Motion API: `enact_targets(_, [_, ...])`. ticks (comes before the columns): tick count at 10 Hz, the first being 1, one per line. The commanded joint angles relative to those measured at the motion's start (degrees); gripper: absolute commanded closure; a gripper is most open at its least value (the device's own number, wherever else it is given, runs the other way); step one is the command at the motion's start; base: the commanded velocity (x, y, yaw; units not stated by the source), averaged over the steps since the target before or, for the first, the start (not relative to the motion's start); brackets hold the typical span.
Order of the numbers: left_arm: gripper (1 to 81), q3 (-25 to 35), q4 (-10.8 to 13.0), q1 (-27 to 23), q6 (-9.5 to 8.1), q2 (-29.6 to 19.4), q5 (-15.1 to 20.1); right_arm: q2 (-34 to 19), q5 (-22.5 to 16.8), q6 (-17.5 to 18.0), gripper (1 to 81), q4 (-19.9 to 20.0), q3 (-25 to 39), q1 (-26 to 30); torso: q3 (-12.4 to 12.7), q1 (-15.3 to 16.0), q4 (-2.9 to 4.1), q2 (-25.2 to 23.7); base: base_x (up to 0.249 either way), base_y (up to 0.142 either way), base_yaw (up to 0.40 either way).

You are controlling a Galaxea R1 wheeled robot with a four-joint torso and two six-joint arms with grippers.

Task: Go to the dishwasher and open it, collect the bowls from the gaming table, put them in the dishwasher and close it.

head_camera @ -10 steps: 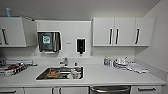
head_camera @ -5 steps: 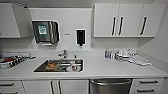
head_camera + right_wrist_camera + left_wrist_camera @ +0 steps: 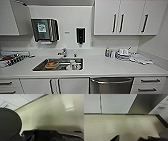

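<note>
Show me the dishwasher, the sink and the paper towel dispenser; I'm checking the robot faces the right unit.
dishwasher [image 3: 111, 86]: head view, on its brushed-steel front below the bar handle.
sink [image 3: 40, 66]: head view, on the basin's left wall.
paper towel dispenser [image 3: 45, 30]: head view, on its dark front cover.

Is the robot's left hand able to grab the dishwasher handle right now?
Probably not yet. The dishwasher sits shut under the counter, nothing blocking its bar handle, but the left wrist view shows floor, so that arm seems low.

Head camera faces the kitchen wall squarely from near, looking down over the counter [image 3: 100, 67]. Both wrist cameras hang low, close above speckled floor [image 3: 121, 126]; the left wrist camera shares the dishwasher [image 3: 111, 86] front.
</note>
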Motion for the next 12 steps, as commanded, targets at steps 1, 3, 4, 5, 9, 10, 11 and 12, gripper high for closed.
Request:
enact_targets(1, [1.0, 0.4, 1.25, -4.45, 0.11, -2.78, 0.83, -2.03, -2.14, 0.33, 1.0, 0.47, 1.05, 4.33, 0.0, 3.49, 0.0, -5.4, 0.0, 0.0, 0.0])
enact_targets(3, [1.0, 0.31, 3.46, -4.63, 0.11, -1.47, 0.83, -2.03, -2.23, 0.33, 1.0, 0.56, 0.97, 4.6, 0.0, 6.18, 0.0, -9.71, 0.0, 0.0, 0.0])
enact_targets(4, [1.0, -0.74, 2.93, -4.63, 0.11, -0.93, 0.83, -2.03, -2.14, 0.33, 1.0, 0.38, 0.97, 4.42, -3.14, 7.43, 0.0, -11.7, 0.0, 0.0, 0.0])
enact_targets(5, [1.0, -1.88, 2.84, -4.63, 0.02, -0.32, 0.83, -1.94, -2.14, 0.33, 1.0, 0.38, 0.88, 4.42, -5.64, 8.63, 0.0, -13.67, 0.0, 0.0, 0.0])
enact_targets(9, [1.0, -2.59, 2.58, -4.63, -0.07, 0.04, 0.74, -2.03, -2.14, 0.42, 1.0, 0.47, 0.79, 4.42, -5.64, 9.4, 0.0, -15.04, 0.0, 0.0, 0.0])
enact_targets(10, [1.0, -2.67, 2.58, -4.54, -0.58, -0.31, 0.74, -2.03, -2.14, 0.42, 1.0, 0.56, 0.71, 4.6, -5.99, 9.66, 0.0, -15.45, 0.0, 0.0, 0.0])
enact_targets(11, [1.0, -2.76, 2.67, -4.63, -1.56, -0.31, 0.74, -2.03, -2.14, 0.42, 1.0, 0.56, 0.79, 4.86, -6.36, 9.96, 0.0, -15.98, 0.0, 0.0, 0.0])
enact_targets(12, [1.0, -3.03, 2.67, -4.63, -2.18, -0.31, 0.74, -1.94, -2.14, 0.42, 1.0, 0.56, 0.88, 5.12, -6.38, 9.94, 0.0, -15.96, 0.0, 0.0, 0.0])
